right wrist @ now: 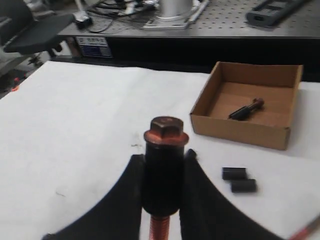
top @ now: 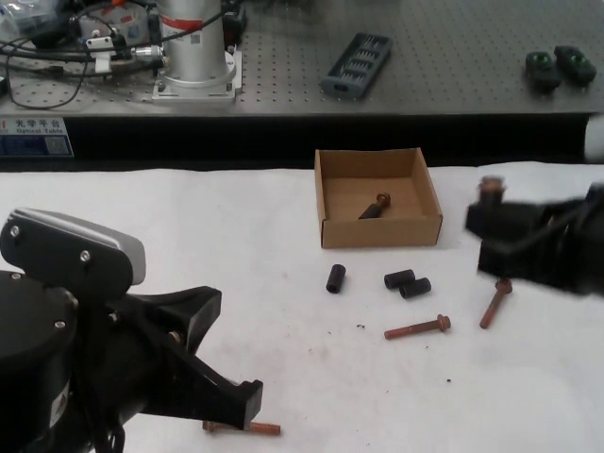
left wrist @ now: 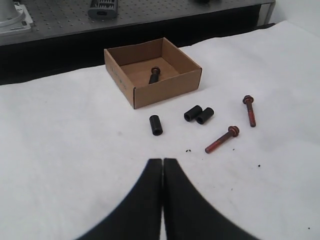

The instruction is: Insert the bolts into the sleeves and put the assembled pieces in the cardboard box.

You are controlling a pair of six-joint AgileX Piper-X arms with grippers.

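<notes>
My right gripper point(right wrist: 163, 160) is shut on a black sleeve point(right wrist: 161, 182) with a copper bolt through it, head point(right wrist: 166, 131) up. In the high view that bolt head point(top: 490, 186) shows to the right of the cardboard box point(top: 382, 231), on the right gripper point(top: 491, 219). An assembled piece point(top: 375, 206) lies in the box. Three loose sleeves point(top: 336, 278) point(top: 399, 279) point(top: 415, 288) and two bolts point(top: 417, 328) point(top: 494, 302) lie in front of it. My left gripper point(left wrist: 163, 162) is shut and empty, near a third bolt point(top: 243, 427).
A perforated metal bench point(top: 453, 57) runs behind the white cloth, carrying a dark rack point(top: 357, 62), a metal post point(top: 193, 47) and cables. Open cloth point(left wrist: 60, 140) lies left of the box.
</notes>
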